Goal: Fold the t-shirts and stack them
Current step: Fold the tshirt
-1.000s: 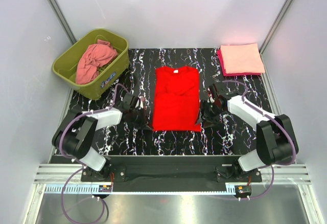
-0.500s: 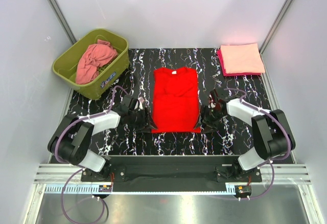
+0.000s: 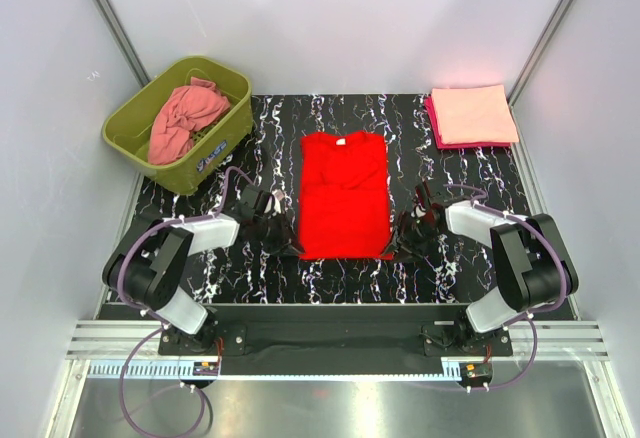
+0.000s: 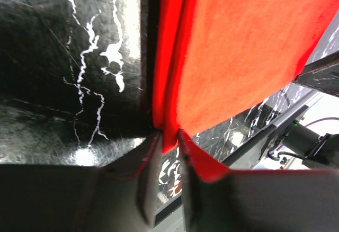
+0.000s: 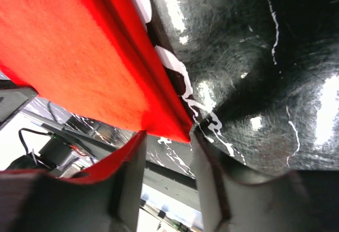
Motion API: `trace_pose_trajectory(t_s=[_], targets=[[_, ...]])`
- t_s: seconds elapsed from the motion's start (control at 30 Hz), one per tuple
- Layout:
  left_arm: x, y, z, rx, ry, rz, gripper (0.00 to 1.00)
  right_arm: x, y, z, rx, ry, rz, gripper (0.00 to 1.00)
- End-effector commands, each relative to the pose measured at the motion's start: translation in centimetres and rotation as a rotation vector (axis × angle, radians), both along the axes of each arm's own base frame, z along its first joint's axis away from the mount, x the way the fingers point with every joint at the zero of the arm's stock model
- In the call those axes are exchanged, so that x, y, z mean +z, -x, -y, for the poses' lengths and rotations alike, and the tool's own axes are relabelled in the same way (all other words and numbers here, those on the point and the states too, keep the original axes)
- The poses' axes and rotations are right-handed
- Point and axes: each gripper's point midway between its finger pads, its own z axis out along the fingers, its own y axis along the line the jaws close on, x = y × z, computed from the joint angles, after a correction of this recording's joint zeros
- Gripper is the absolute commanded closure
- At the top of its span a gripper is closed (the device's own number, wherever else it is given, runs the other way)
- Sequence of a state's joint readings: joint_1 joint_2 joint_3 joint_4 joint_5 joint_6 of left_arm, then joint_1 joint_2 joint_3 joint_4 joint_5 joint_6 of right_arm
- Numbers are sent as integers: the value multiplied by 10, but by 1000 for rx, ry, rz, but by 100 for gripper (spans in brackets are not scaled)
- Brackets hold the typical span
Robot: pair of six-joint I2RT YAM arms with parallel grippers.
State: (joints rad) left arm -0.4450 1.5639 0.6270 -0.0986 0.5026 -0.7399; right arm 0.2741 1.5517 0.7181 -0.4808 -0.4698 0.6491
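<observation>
Since the earlier frame both grippers have closed in on the near corners of the red shirt [image 3: 343, 193], which lies flat at centre, long axis 12–6 o'clock. Left gripper [image 3: 288, 246]: narrow, pinching the 7 o'clock corner; shirt lies at its 3 o'clock. Right gripper [image 3: 393, 249]: slightly apart, 5 o'clock corner at its mouth; shirt at 9 o'clock.

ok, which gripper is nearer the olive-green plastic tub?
Left. The left gripper is at the near-left corner of the bright red t-shirt, the side toward the olive-green plastic tub; the right gripper is at its near-right corner, across the shirt.
</observation>
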Motion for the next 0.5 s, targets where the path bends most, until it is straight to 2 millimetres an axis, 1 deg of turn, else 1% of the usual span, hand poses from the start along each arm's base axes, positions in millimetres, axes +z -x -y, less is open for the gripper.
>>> trace_pose_trajectory(t_s=[0.0,0.03,0.07,0.13,0.17,0.27,0.3,0.33,0.37,0.43,0.47], targets=[[-39,18,-31,12,-177,-58,80,-14,-2,6,-39,36,2,56],[-39,19,-31,13,-181,-60,88,-15,-1,7,-41,43,3,59],[-39,18,-31,15,-180,-60,91,-14,-1,7,-45,47,3,68],[-37,19,-32,23,-183,-62,100,-13,-3,11,-52,65,14,74],[-36,19,-32,24,-181,-60,100,-13,-2,13,-51,83,14,82],[-32,19,-33,37,-178,-50,100,-7,-3,17,-53,99,35,94],[-29,19,-33,39,-179,-40,100,-6,-3,18,-53,104,42,100],[-27,18,-33,39,-179,-38,100,-4,-4,17,-56,99,52,100],[-25,17,-33,41,-177,-29,96,-3,-4,17,-55,94,56,100],[-23,19,-36,38,-192,-33,74,-2,-4,13,-50,75,56,100],[-17,17,-36,39,-187,-14,62,-2,-3,12,-51,68,51,100]])
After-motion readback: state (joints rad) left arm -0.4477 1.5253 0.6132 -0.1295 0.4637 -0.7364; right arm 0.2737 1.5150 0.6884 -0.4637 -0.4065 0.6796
